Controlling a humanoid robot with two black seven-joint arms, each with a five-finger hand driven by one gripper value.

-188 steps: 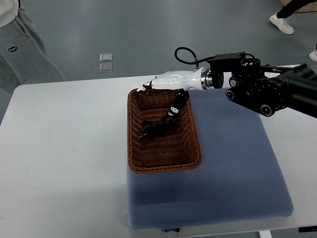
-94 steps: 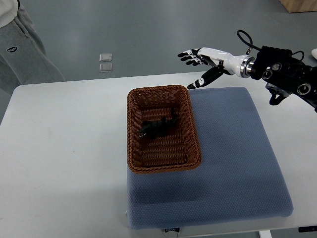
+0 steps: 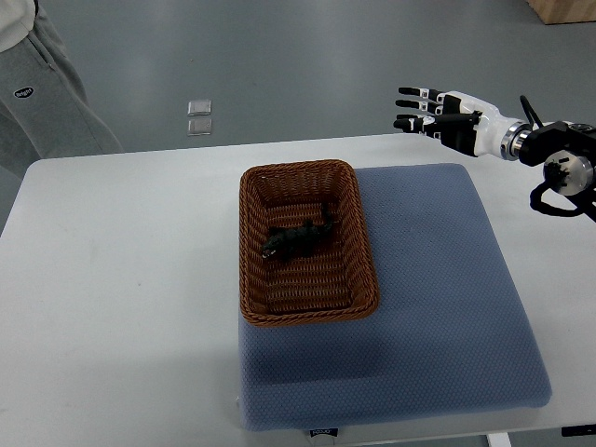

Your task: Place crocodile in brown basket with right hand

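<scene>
We see the crocodile [image 3: 298, 241], a small dark toy, lying inside the brown basket [image 3: 245, 256], on its woven floor and a little toward the far half, with its body running crosswise between the long walls. Nothing is touching it. The basket rests on the left part of a blue mat [image 3: 438, 317], and its left wall runs along that mat's left edge. The mat itself lies on a white table [image 3: 121, 307] that spreads out left of the basket. Our right hand [image 3: 452, 116] is well apart from the basket, up and to its right, past the far right corner of the mat, with its arm coming in from the right edge. Its fingers [image 3: 414, 93] are stretched out and spread, pointing left, and they hold nothing. Beyond the basket, on the grey floor, we see two small square plates [image 3: 198, 116] just beside each other. Far to the basket's upper left stands a person in grey trousers [image 3: 42, 93], of whom only part shows.
</scene>
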